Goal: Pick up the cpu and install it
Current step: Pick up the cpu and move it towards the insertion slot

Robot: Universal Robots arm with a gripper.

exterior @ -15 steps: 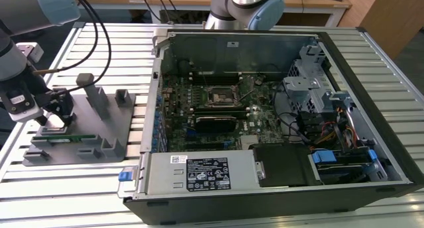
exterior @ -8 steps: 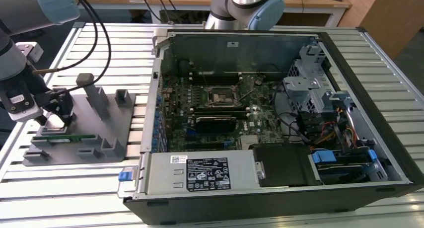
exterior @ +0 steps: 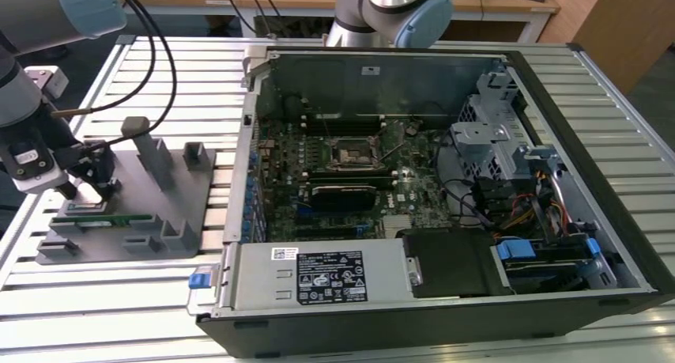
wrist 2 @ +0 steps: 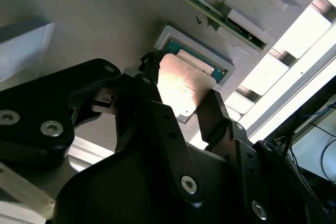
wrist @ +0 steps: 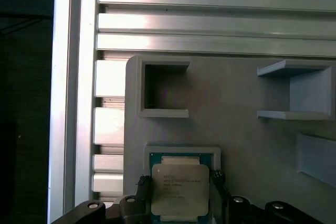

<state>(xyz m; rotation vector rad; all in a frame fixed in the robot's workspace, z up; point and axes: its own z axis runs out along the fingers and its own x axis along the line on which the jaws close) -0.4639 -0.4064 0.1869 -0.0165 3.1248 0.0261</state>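
The gripper (exterior: 90, 195) is hanging over the grey fixture (exterior: 158, 213), which is lying on the slatted table (exterior: 126, 300) at 9 o'clock from the open computer case (exterior: 369, 70) in the exterior view. In both wrist views the two black fingers (wrist 2: 152, 74) are standing narrowly apart and closing on opposite edges of the cpu (wrist 2: 184, 85), but the gripper is not yet pinching the chip between them. The cpu (wrist: 180, 190) is sitting silver side up in, or just above, a shallow square recess of the fixture; I cannot tell which. A green memory stick (exterior: 100, 218) is lying in the fixture just at 6 o'clock from the gripper. Well apart, at 3 o'clock, the black socket (exterior: 348, 153) is sitting on the motherboard.
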